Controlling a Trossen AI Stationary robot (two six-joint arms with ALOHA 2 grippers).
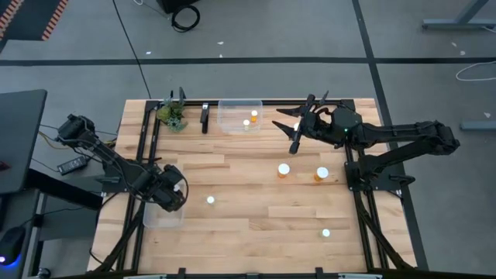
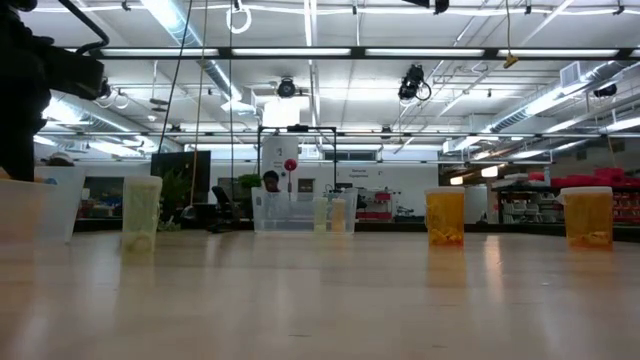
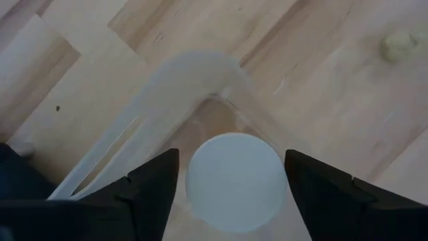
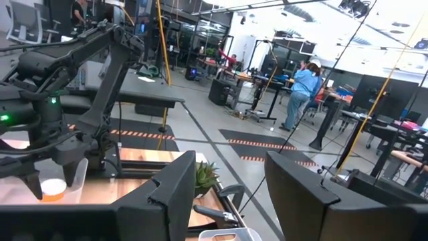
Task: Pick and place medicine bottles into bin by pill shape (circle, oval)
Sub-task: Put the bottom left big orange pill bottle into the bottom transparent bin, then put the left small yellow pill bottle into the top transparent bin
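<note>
Medicine bottles: I counted five standing loose on the tabletop (image 1: 256, 225): one white-capped bottle (image 1: 210, 200) near the left arm, two amber ones (image 1: 284, 170) and (image 1: 322, 173) side by side nearer the right arm, one (image 1: 325, 232) towards the near right corner, and one white-capped at the far side under the right gripper.
Far bin: the clear bin (image 1: 232, 107) at the far edge held two bottles (image 1: 253, 115) when I looked.
Left bin: a second clear bin (image 1: 159, 219) sat under the left arm at the tabletop's left edge; my wrist view showed one white cap (image 3: 234, 181) just inside its corner.
Left gripper: it (image 3: 231, 184) hung over that bin with fingers spread wide either side of the cap, not touching it, so I judged the bottle released.
Right gripper: it (image 4: 231, 181) was raised near the far bin, pointing off into the room, fingers partly apart and holding nothing.
Progress: by my count three were binned and five left, not yet halfway.
Sorting: I could not tell pill shapes.
Other: a small green plant (image 1: 172, 116) stood beside the far bin.
</note>
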